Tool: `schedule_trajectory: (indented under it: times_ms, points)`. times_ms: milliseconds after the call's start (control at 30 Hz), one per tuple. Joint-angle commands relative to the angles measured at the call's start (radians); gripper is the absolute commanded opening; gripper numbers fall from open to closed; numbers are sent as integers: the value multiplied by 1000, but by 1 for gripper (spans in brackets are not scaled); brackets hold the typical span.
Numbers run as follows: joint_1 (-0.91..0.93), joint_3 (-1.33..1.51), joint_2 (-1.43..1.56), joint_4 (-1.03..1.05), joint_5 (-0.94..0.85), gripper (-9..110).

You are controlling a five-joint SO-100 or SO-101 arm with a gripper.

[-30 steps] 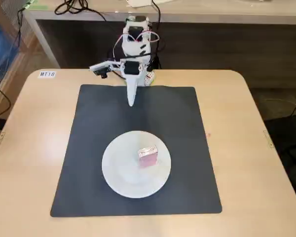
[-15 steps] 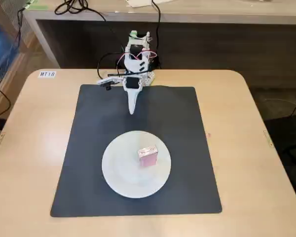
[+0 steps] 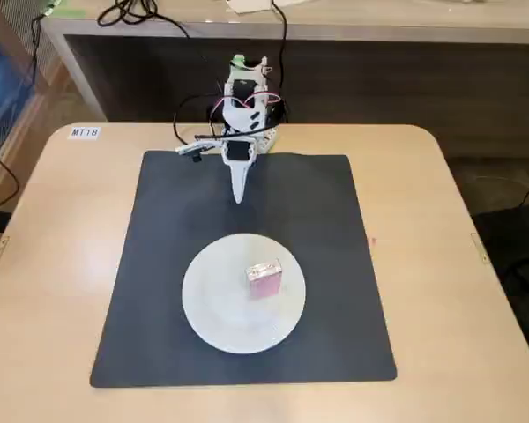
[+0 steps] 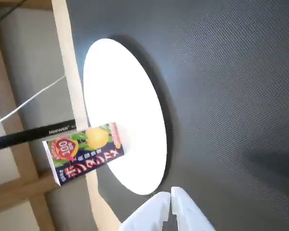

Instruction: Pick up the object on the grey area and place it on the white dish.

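Our hand (image 3: 238,196) is hanging empty with its fingers together near the mat's far edge. The small pink juice box (image 3: 264,279) is sitting on the white dish (image 3: 213,304), in the middle of the grey mat (image 3: 335,256) on the counter (image 3: 441,264). We are holding still, folded back near the base, so we are judging the placement finished.

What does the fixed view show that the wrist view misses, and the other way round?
Only the fixed view shows the whole arm and the full wooden table around the grey mat. Only the wrist view shows the box's printed fruit label and a black rod beyond the table edge. Both show the box on the white plate, and the closed, empty pincer.
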Motion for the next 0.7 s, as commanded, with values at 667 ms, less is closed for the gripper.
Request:
schedule_trajectory:
  times_ms: [667]
  points:
    - [-6,60,23,6,-38,4]
